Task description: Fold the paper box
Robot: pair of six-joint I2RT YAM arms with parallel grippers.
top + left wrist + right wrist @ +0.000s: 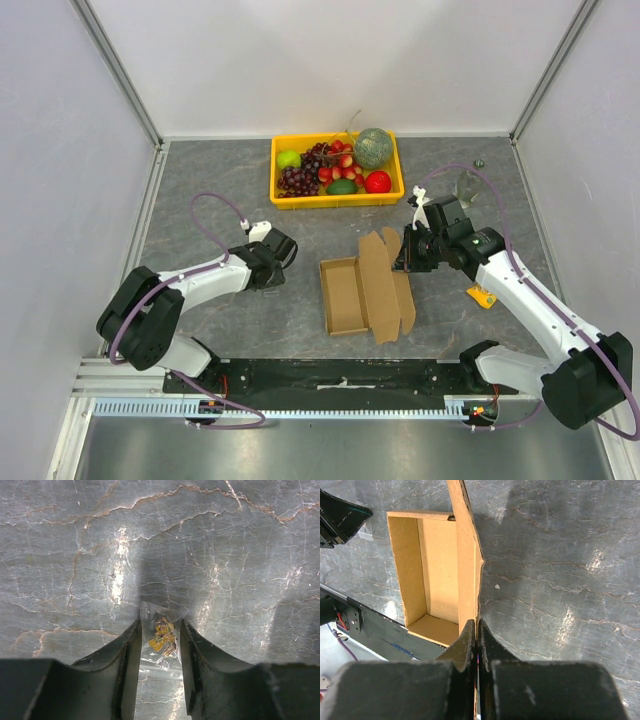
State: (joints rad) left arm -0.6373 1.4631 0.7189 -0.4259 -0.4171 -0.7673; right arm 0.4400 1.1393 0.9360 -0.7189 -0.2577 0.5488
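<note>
At centre of surface (pixel 310 235), paper box (pixel 345 297) was seen, tray formed, lid flap (pixel 385 285) raised, edge clamped by right tool (pixel 477 626). Flap could be torn or creased, or unpinned tray dragged, if pulled askew. Well apart, left tool (pixel 160 625) was placed, jaws either side of clear packet (pixel 162 640); grip could not be told. Beyond box, yellow crate (pixel 337 202) of fruit (pixel 377 181) was set, path not blocked.

No readable text, labels or numbers

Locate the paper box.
In the top view the paper box lies mid-table, nearer than the yellow crate, its lid flap pinched by the right gripper.
</note>
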